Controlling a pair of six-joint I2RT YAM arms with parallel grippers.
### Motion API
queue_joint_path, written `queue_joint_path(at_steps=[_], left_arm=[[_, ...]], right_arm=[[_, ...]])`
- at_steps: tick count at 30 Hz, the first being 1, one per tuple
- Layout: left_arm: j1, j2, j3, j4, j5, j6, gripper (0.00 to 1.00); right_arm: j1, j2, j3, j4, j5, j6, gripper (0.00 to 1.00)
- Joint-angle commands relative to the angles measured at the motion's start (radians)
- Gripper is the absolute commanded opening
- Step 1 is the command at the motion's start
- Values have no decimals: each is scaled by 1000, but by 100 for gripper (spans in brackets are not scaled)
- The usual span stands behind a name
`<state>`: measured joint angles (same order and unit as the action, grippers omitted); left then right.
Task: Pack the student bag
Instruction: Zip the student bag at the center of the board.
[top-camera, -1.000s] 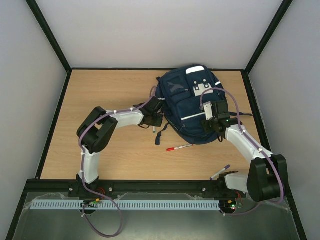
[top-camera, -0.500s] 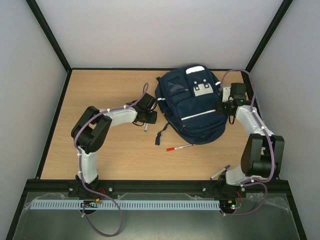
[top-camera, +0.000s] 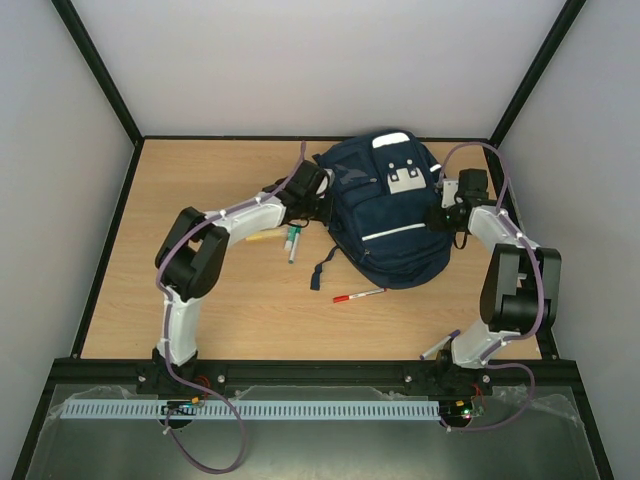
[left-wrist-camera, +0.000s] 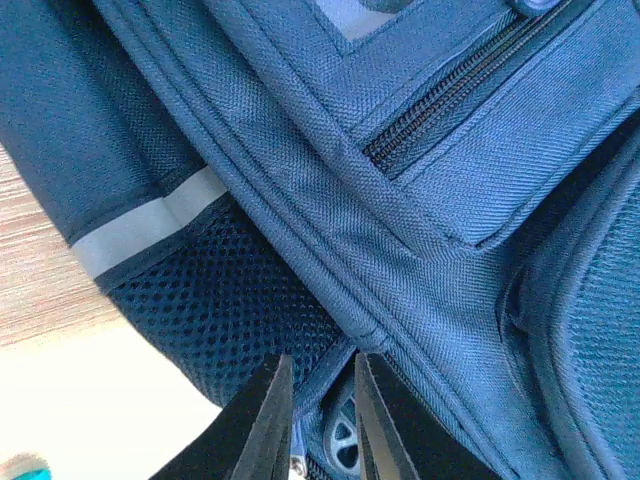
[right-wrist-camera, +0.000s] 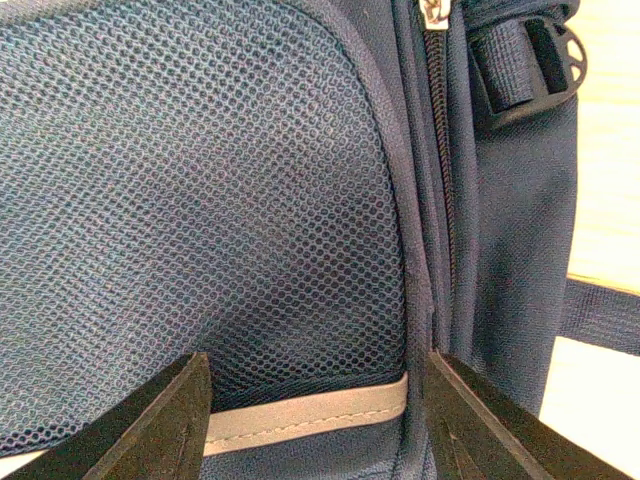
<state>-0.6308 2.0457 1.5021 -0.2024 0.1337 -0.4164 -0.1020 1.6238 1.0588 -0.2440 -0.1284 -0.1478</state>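
Up at the far side of the light wooden table (top-camera: 260, 320), a bit right of centre, the large navy-blue fabric student bag (top-camera: 390, 235) lies flat with its front pockets facing up and an arm on each flank. My read is they're bracketing it to get a compartment open, since every zip I can see looks closed.

The left gripper (left-wrist-camera: 320, 365) is nosed into the bag's left edge. Its fingers are only a sliver apart, tips right at a piped seam below the white reflective stripe (left-wrist-camera: 150, 225). I don't see anything actually pinched yet.

The right gripper (right-wrist-camera: 316, 360) has its fingers spread wide, straddling the black mesh side pocket (right-wrist-camera: 200, 200) without clamping it. Probably lining up to steady that side.

The stuff to pack is out on the wood: a thin red pen (top-camera: 358, 295) just in front of the bag, a green-capped marker (top-camera: 292, 243) to its left, and a purple-tipped pen (top-camera: 441, 345) near the right arm's base.
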Motion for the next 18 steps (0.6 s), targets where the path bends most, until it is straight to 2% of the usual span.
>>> queue_joint_path(at_steps=[1,6,8,10,11,18], left_arm=[[-15,44,55,-51,19,-14,19],[-31,63,72,-85,4,-27,17],[-43,69,73,-106,-49,-28,23],[-59,74,75,-126,-103,-29,33],[-62,78,76,-132,-113,-31,35],[-67,78,64,-152,-156,-65,31]], right_arm=[[4,35,-35,-30,-55,10,59],[4,41,-39,-29,-67,6,59],[4,38,-43,-26,-65,3,60],[4,39,-48,-23,-66,1,61],[4,40,-49,-24,-67,-1,62],[4,47,-50,-32,-79,-7,64]])
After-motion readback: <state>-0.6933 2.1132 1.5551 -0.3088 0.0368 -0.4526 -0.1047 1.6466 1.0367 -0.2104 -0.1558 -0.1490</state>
